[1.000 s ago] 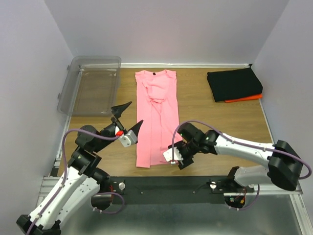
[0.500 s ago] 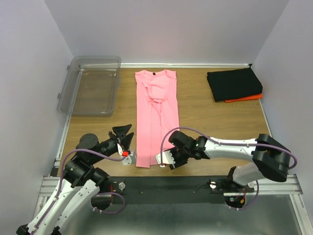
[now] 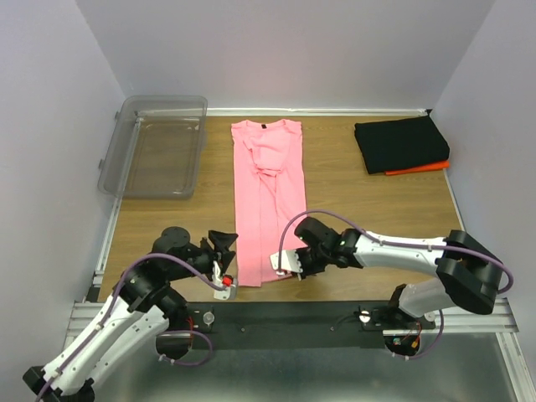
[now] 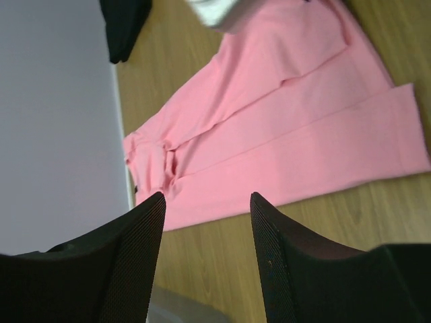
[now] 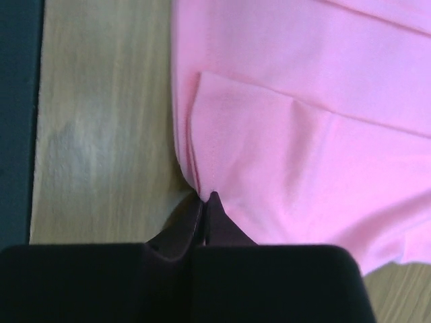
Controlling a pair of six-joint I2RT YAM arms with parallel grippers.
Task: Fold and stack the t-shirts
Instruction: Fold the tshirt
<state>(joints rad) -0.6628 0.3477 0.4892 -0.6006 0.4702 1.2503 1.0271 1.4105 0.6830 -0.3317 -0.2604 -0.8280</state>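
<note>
Soft, even overhead light with faint shadows. Top view sharp; wrist views softer, near fingers (image 4: 128,269) blurred at 6 o'clock.

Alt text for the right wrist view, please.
The right end effector is pinched shut on the edge of the pink t-shirt, which lies on the wooden table.

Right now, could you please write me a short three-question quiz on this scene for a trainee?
1. True or false: the left end effector holds the pink t-shirt.
2. Which colour lies under the black t-shirt? A orange, B white, C green.
3. Which part of the pink t-shirt does the right end effector pinch?
Key: 1 false, it is open; 2 A, the orange t-shirt; 3 its bottom hem.
</note>
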